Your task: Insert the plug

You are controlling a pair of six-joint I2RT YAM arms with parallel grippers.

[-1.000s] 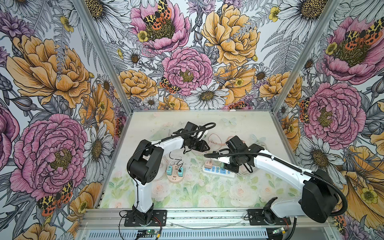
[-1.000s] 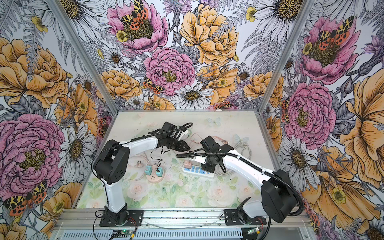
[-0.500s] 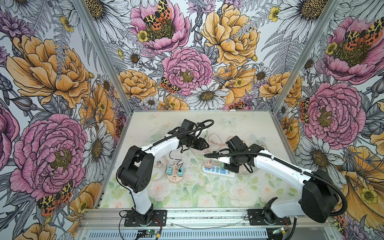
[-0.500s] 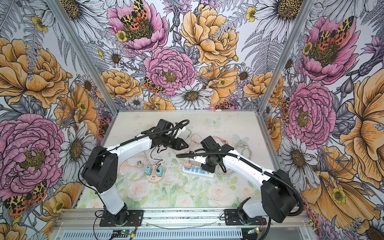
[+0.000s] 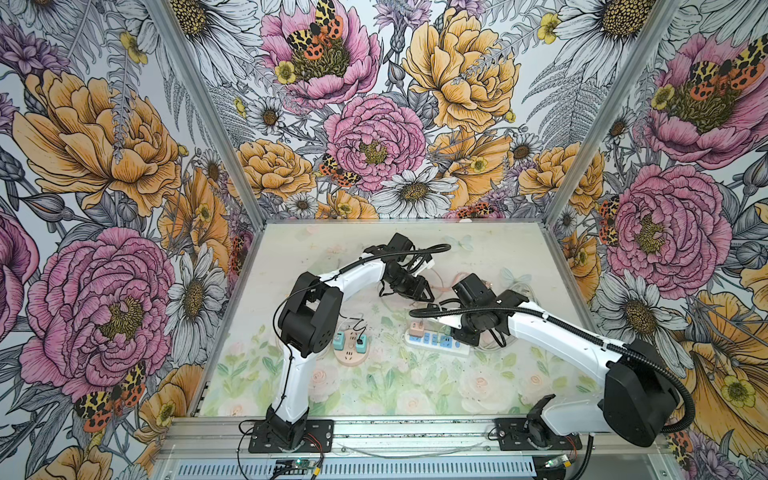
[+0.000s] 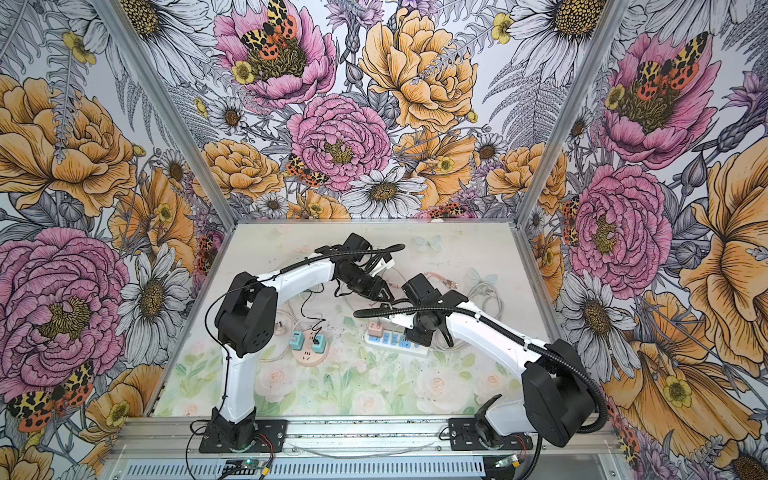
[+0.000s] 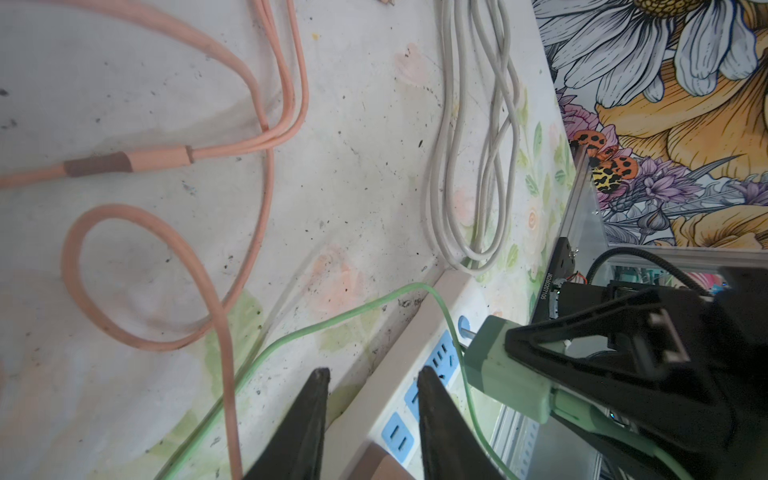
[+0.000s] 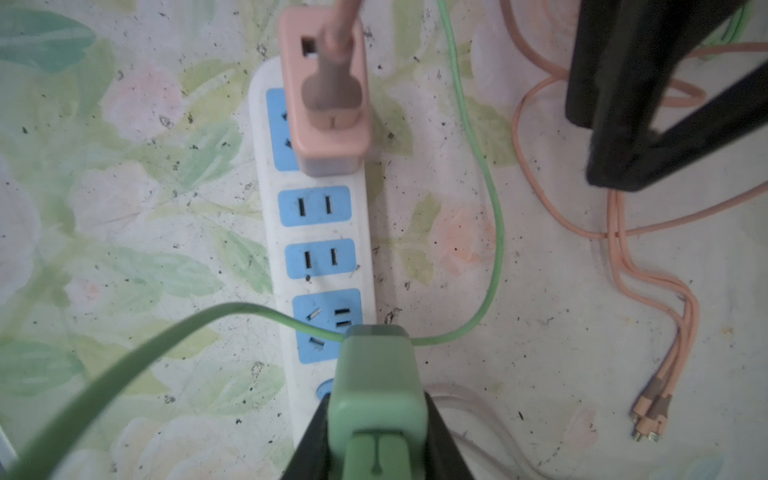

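Centrally, the green plug (image 8: 376, 370) is pinched by the fingers of the right gripper (image 8: 376, 401) just above the white power strip (image 8: 318, 232); those of the left gripper (image 7: 372, 372) are held spread nearby.

**Plug above the strip's end sockets**

Between the right fingers (image 8: 444, 446) sits the plug (image 8: 376, 370), above the power strip (image 8: 320, 232). Beyond the fingertips, the strip runs to an adapter (image 8: 328, 120) on its far end. The plug's cable (image 8: 494, 249) crosses over the strip. Beyond the left fingers (image 7: 307, 415), looped cords (image 7: 266, 124) lie on the table (image 7: 353, 187).
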